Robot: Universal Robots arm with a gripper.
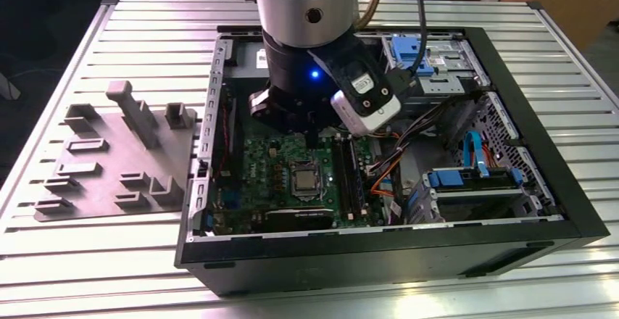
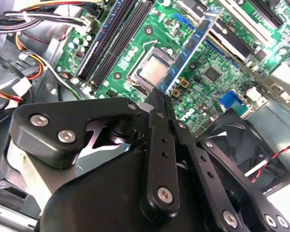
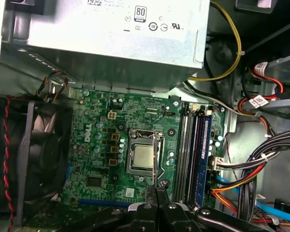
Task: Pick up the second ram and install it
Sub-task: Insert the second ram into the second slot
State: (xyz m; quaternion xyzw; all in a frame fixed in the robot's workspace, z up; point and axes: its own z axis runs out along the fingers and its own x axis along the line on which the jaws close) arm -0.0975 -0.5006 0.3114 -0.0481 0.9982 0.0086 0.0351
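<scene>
On the exterior view's left lies the grey fixture plate (image 1: 106,156). Inside the open computer case (image 1: 580,217), the gripper (image 2: 159,95) clamps the second ram (image 2: 191,50) edge-down over the CPU (image 3: 141,157). It appears not yet seated in the memory slots (image 3: 189,154), where 1 looks filled.

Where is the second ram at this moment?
In the second wrist view the second ram sticks out from the shut gripper, held over the motherboard by the processor socket, not yet in the memory slots.
</scene>
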